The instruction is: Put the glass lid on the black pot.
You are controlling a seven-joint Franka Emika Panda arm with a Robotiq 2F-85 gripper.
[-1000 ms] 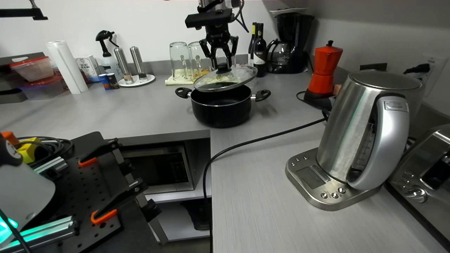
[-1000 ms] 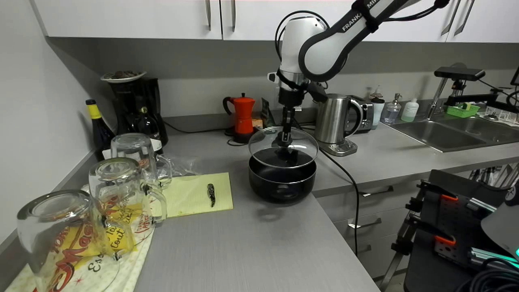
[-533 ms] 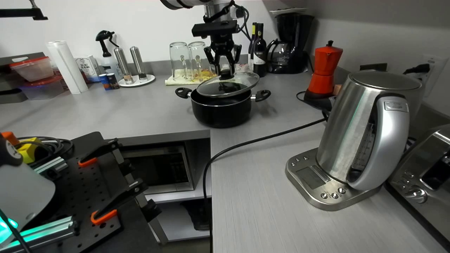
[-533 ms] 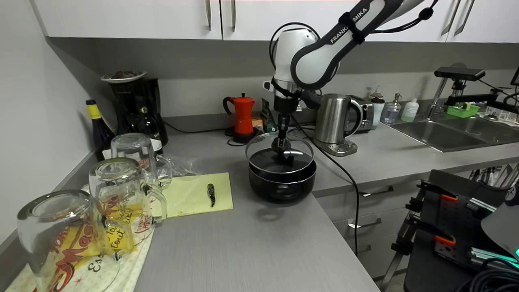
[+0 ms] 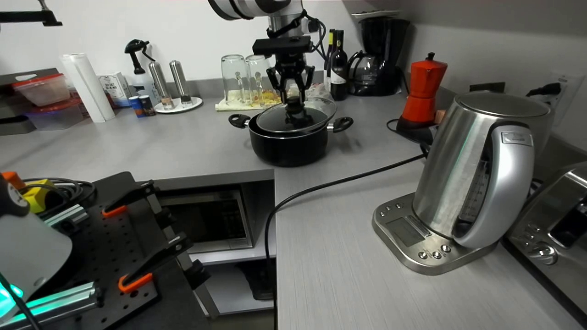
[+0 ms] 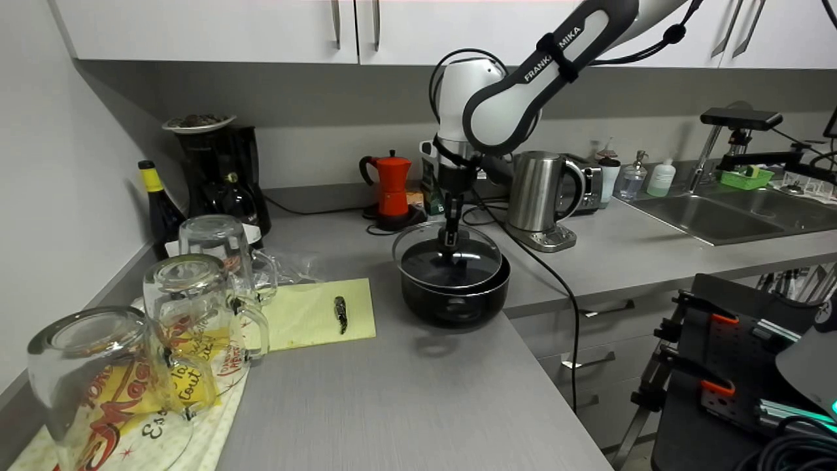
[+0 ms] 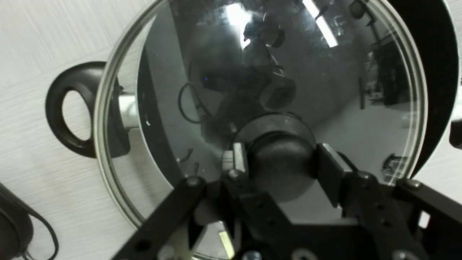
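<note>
I can see the glass lid [image 5: 275, 121] over the mouth of the black pot [image 5: 289, 151], tilted and off-centre. In the wrist view it reaches past the pot's rim on one side, over part of a handle [image 7: 54, 108], while on the opposite side a dark crescent of the pot's inside shows. Whether lid and pot touch, I can't tell. Above the pot, the gripper [image 7: 283, 160] has its fingers [image 7: 329, 169] closed round the lid's black knob [image 7: 281, 173], one on either side. In an exterior view the upturned glass mugs [image 5: 235, 75] stand behind the pot to its left, the red moka pot [image 5: 423, 87] to its right, and the steel kettle [image 5: 451, 165] in front of it, well to the right.
</note>
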